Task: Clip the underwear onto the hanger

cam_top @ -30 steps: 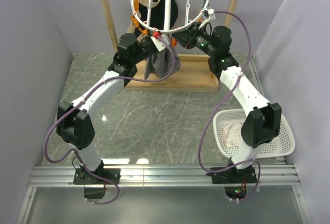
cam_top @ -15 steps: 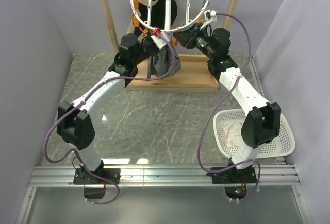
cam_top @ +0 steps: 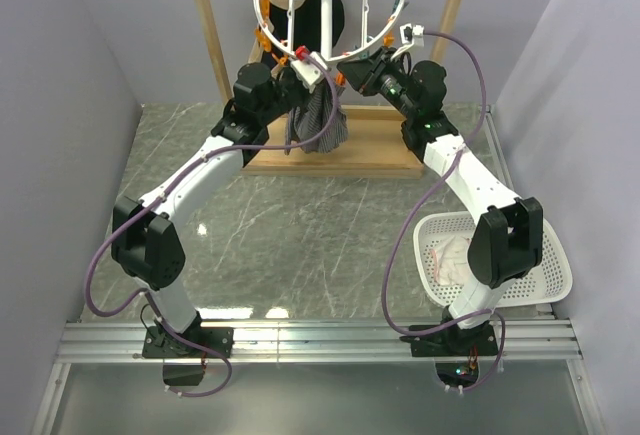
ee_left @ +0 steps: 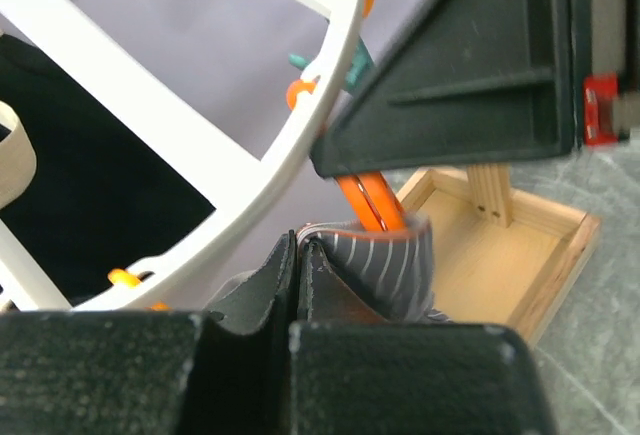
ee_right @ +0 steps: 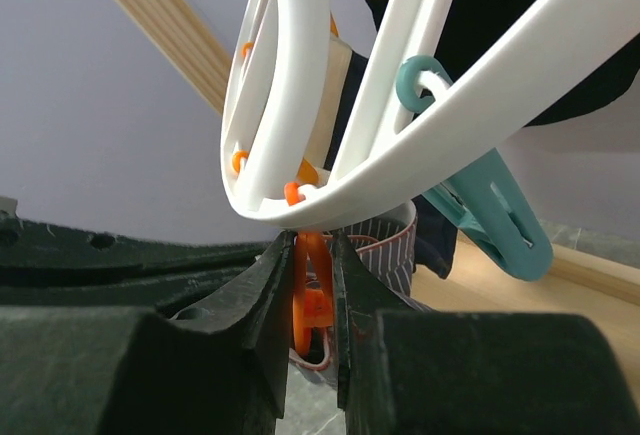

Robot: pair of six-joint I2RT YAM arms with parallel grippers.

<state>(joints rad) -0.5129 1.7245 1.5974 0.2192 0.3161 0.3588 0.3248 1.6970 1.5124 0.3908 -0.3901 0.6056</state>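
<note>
The white ring hanger [cam_top: 330,10] hangs from the wooden frame at the back. My left gripper [cam_top: 305,73] is shut on the waistband of the grey striped underwear [cam_top: 320,120], holding it up just under the ring's near rim. In the left wrist view the fingertips [ee_left: 300,247] pinch the fabric edge [ee_left: 395,260] beside an orange clothespin [ee_left: 372,200]. My right gripper [cam_top: 350,77] is shut on that orange clothespin [ee_right: 310,295], squeezing it below the ring [ee_right: 420,145], with the underwear's waistband [ee_right: 385,250] right behind it.
A dark garment [cam_top: 325,15] hangs inside the ring. A teal clothespin [ee_right: 490,215] dangles to the right of the pinched one. The wooden frame's base [cam_top: 370,160] lies below the arms. A white basket [cam_top: 520,255] holding a pinkish-white cloth [cam_top: 450,255] sits at the right.
Both grippers have barely moved and are still at the ring's rim. The underwear still hangs at about the same height, by the clothespin.
</note>
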